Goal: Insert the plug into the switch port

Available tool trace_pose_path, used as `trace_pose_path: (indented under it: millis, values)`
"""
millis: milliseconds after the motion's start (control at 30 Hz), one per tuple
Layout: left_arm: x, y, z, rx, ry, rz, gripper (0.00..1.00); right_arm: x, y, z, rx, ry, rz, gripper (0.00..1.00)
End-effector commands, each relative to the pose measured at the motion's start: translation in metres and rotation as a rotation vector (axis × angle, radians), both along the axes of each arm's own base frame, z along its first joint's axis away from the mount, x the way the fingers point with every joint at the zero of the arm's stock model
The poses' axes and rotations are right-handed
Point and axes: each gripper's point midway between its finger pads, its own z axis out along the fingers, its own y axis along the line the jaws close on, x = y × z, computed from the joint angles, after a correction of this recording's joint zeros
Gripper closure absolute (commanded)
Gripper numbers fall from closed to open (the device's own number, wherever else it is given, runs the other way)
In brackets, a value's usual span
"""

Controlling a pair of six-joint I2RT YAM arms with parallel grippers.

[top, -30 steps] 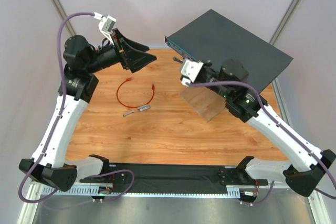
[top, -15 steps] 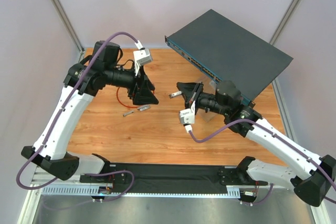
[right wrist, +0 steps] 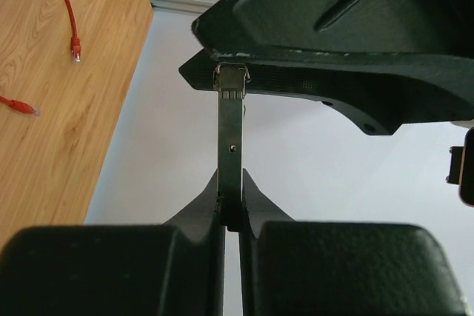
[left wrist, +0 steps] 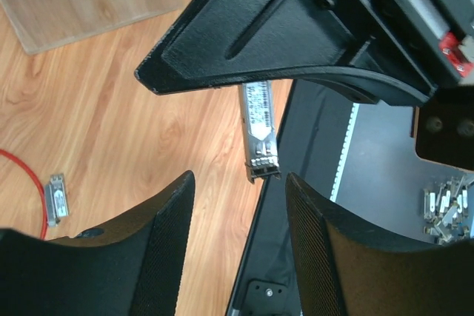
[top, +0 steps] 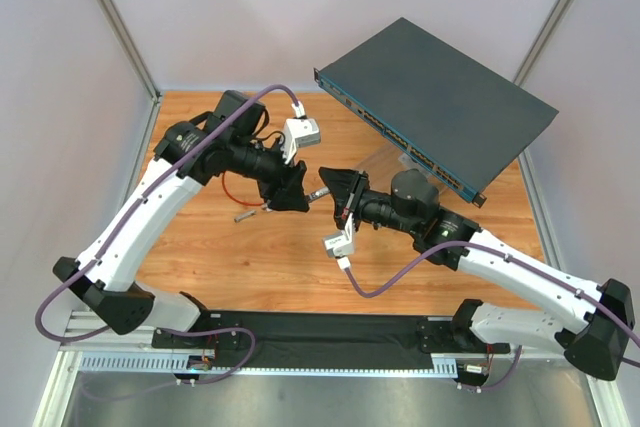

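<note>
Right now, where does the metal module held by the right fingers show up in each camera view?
Top external: metal module at centre, between both arms' tips.
Left wrist: metal module mid-frame, upright.
Right wrist: metal module centre, a vertical strip.
Shared landmark: red cable, left of it everywhere.

The right claw (right wrist: 230, 199) pinched a thin grey stub (right wrist: 230, 131) reaching a black finger (right wrist: 348, 20) above. A red cable (right wrist: 71, 16) crossed the worktop (right wrist: 44, 146).
</note>
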Motion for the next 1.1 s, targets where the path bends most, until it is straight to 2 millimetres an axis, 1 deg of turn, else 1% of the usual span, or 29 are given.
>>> trace_pose_path:
  millis: [0,167,233,300,333,533,567,633,767,833,933,967,1000,1033,1067]
  values:
    - [0.005,0.001,0.006,0.011,-0.065,0.002,0.41,0.003,-0.001,0.019,0.028,-0.061,-0.029,1.00]
    - [0.003,-0.003,-0.003,0.034,-0.079,-0.022,0.43,0.005,0.000,0.020,0.033,-0.029,-0.044,1.00]
    - [0.004,-0.005,-0.001,0.022,-0.096,-0.027,0.51,0.004,0.000,0.021,0.034,-0.021,-0.045,1.00]
    - [0.004,-0.008,-0.001,0.018,-0.100,-0.033,0.54,0.004,0.000,0.020,0.032,-0.015,-0.049,1.00]
    - [0.005,-0.010,-0.001,0.018,-0.100,-0.036,0.54,0.005,0.000,0.018,0.030,-0.010,-0.052,1.00]
    - [0.007,-0.018,-0.007,0.029,-0.092,-0.035,0.49,0.004,-0.002,0.025,0.057,0.006,-0.055,1.00]
    - [0.007,-0.019,-0.007,0.029,-0.087,-0.035,0.48,0.003,-0.003,0.018,0.035,0.023,-0.054,0.99]
    - [0.007,-0.021,-0.008,0.029,-0.089,-0.041,0.48,0.001,-0.004,0.018,0.035,0.028,-0.051,1.00]
    - [0.008,-0.024,-0.008,0.030,-0.092,-0.046,0.53,0.000,-0.004,0.016,0.031,0.037,-0.052,1.00]
    - [0.008,-0.026,-0.010,0.032,-0.084,-0.049,0.54,0.000,-0.005,0.018,0.036,0.041,-0.051,1.00]
    - [0.008,-0.029,-0.011,0.026,-0.075,-0.055,0.64,-0.001,-0.005,0.018,0.038,0.050,-0.051,1.00]
    - [0.008,-0.030,-0.011,0.025,-0.070,-0.055,0.70,-0.002,-0.005,0.017,0.038,0.054,-0.051,1.00]
    - [0.009,-0.030,-0.012,0.027,-0.069,-0.058,0.74,-0.001,-0.006,0.020,0.044,0.053,-0.056,1.00]
    - [0.009,-0.031,-0.012,0.028,-0.067,-0.058,0.82,-0.002,-0.006,0.019,0.043,0.057,-0.056,1.00]
    - [0.009,-0.031,-0.013,0.030,-0.069,-0.059,0.87,-0.002,-0.006,0.019,0.043,0.062,-0.057,0.99]
